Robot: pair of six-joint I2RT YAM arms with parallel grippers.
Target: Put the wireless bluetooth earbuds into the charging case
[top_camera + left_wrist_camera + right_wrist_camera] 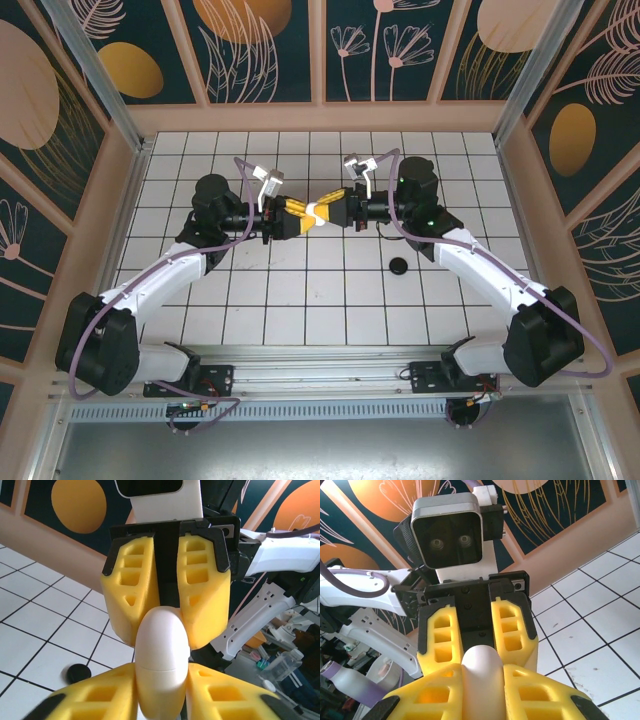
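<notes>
The white egg-shaped charging case (pixel 321 212) hangs in the air over the middle of the tiled table, lid closed, its seam visible in the left wrist view (pixel 162 645). My left gripper (pixel 303 217) is shut on one end of it, its yellow fingers (pixel 107 690) pressed to both sides. My right gripper (pixel 337 211) is shut on the other end (pixel 481 665), facing the left one. A small black object (pixel 399 265) lies on the tiles below and to the right; I cannot tell whether it is one of the earbuds.
White tiled floor (pixel 300 300) with wooden walls on three sides. The arms' bases stand at the near edge. The black object also lies low left in the left wrist view (pixel 79 672).
</notes>
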